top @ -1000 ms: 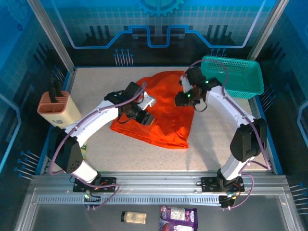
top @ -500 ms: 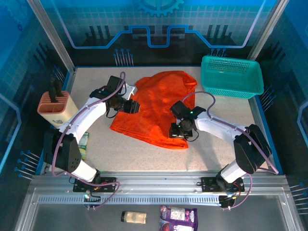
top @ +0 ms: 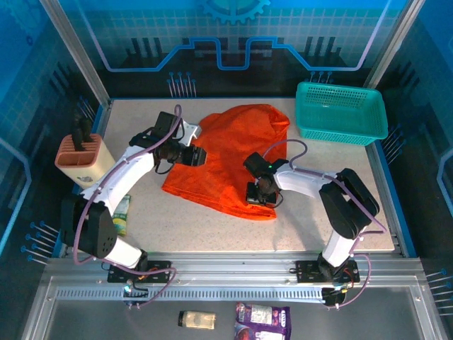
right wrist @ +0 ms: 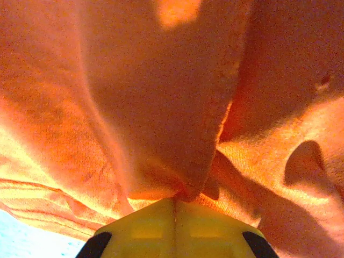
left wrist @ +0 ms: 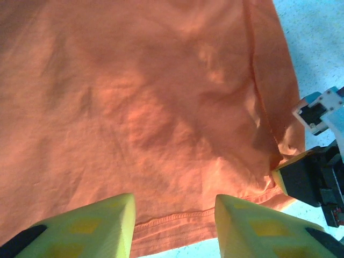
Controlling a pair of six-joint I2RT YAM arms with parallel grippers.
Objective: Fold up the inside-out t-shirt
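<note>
The inside-out t-shirt (top: 233,142) is bright orange and lies spread and rumpled across the middle of the table. My left gripper (top: 198,156) hovers at its left edge. In the left wrist view that gripper (left wrist: 174,226) is open, and the stitched hem of the t-shirt (left wrist: 161,107) runs between its yellow-green fingers (left wrist: 107,220) without being pinched. My right gripper (top: 259,196) sits on the shirt's near right corner. In the right wrist view it (right wrist: 174,200) is shut on a raised fold of the orange t-shirt (right wrist: 134,80).
A teal mesh basket (top: 341,113) stands at the far right of the table. A beige holder with dark handles (top: 85,159) stands at the left edge, and a small green packet (top: 120,211) lies near the left arm's base. Bare table (top: 212,227) runs along the front.
My right arm swung from the shirt's far side by the basket down to its near right corner and shut on the cloth. My left gripper drew back to the shirt's left edge.
</note>
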